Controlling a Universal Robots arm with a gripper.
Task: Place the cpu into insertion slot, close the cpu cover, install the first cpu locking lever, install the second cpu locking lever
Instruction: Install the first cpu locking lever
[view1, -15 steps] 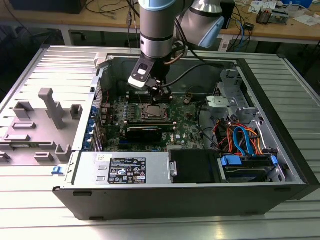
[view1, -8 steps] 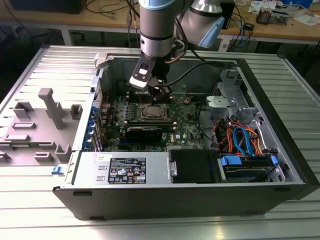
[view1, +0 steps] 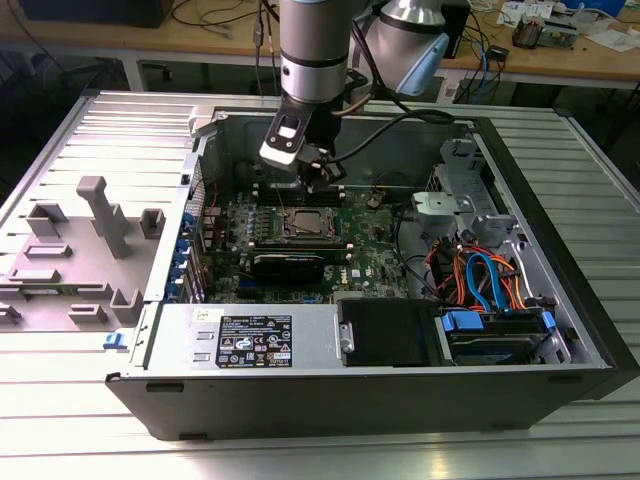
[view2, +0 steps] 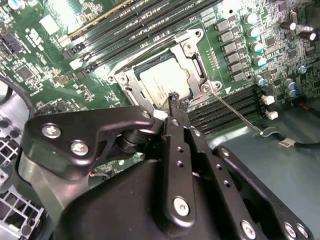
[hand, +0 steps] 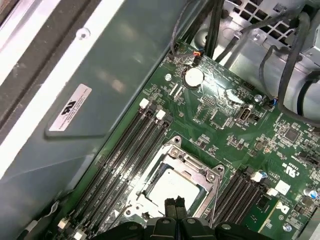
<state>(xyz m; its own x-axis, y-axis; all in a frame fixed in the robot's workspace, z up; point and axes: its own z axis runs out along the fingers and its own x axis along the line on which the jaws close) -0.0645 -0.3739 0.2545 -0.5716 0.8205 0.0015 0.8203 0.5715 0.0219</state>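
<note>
The cpu (view2: 164, 81) lies flat in the socket on the green motherboard, its silvery top showing in both wrist views (hand: 172, 188). The cpu cover (view2: 192, 55) lies down around it as a metal frame (hand: 192, 165). One thin locking lever (view2: 239, 114) stands up from the socket corner, its hooked end (view2: 268, 131) seen against the grey case wall. My gripper (view2: 176, 101) hangs just above the socket's edge, fingers pressed together with nothing between them (hand: 175, 204). In the exterior view the gripper (view1: 322, 180) sits over the back of the socket (view1: 305, 225).
Memory slots (hand: 125, 160) run along both sides of the socket. The case wall (hand: 85, 80) rises close beside them. Bundled cables (view1: 480, 275) and a drive cage (view1: 460, 215) fill the exterior view's right. A power supply (view1: 250, 338) lies at the front. Grey fixtures (view1: 100, 215) stand outside the case.
</note>
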